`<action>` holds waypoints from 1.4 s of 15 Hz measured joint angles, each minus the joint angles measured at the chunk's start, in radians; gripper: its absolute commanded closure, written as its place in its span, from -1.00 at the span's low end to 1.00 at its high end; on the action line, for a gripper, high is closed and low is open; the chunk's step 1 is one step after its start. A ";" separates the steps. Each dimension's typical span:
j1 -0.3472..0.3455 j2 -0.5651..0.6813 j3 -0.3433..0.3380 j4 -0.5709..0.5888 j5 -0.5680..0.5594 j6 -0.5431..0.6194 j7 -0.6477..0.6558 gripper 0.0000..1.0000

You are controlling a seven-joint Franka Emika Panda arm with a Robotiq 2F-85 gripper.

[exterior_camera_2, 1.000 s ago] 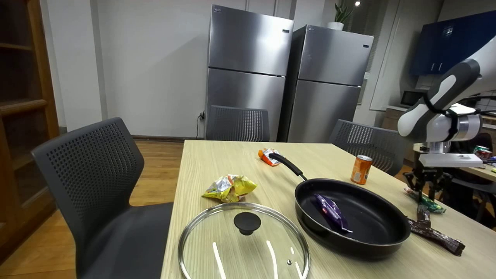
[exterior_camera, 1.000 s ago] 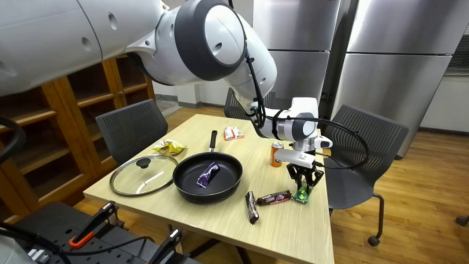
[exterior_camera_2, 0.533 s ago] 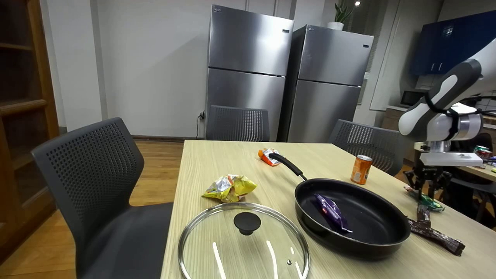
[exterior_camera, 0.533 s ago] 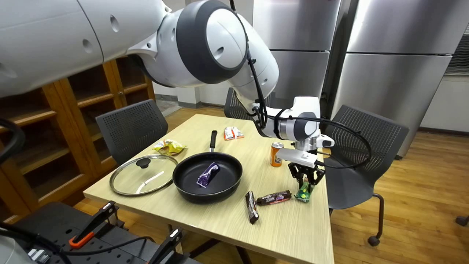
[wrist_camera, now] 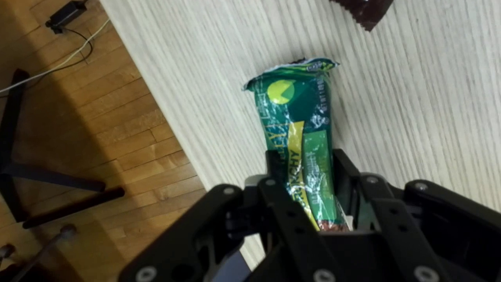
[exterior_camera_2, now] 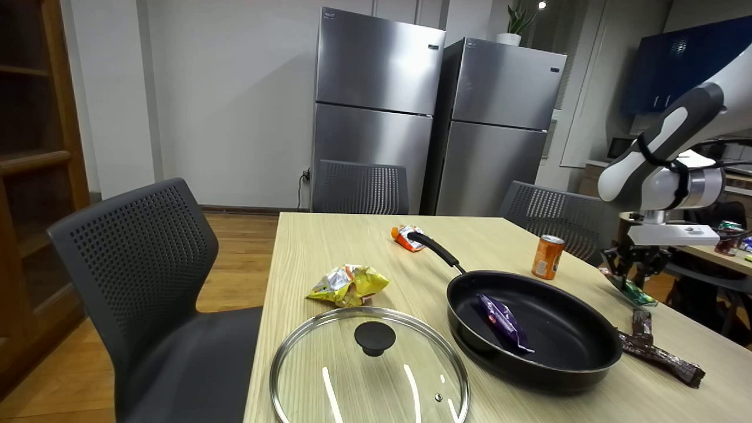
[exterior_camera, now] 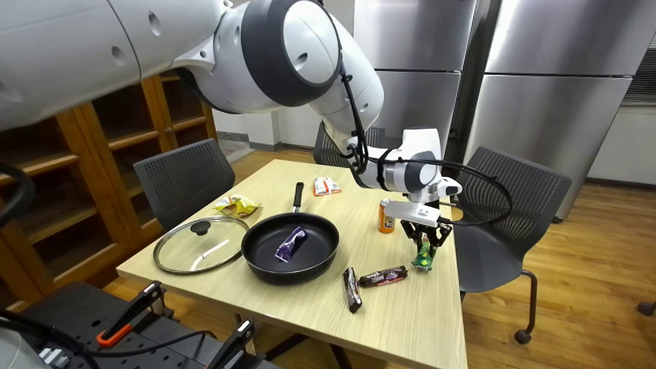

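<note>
My gripper is shut on a green wrapped snack bar, with one finger on each long side of it. In an exterior view the gripper holds the green bar near the table's edge, seemingly just above the surface. The gripper and green bar also show at the far right in an exterior view. The bar's rear end is hidden by the gripper. Two dark brown wrapped bars lie close by: one points toward the green bar, the other lies crosswise beside it.
A black pan holds a purple wrapped packet. A glass lid, a yellow bag, an orange-and-white bag and an orange can stand on the wooden table. Dark chairs surround it.
My gripper and the green bar first barely moved, then shifted up and away from the brown bars. The other things on the table have not moved.
</note>
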 measured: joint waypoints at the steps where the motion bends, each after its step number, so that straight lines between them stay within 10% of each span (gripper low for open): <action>1: 0.008 -0.010 0.000 -0.020 0.000 0.022 0.000 0.80; 21: 0.244 -0.299 -0.084 -0.662 -0.002 0.509 0.037 0.80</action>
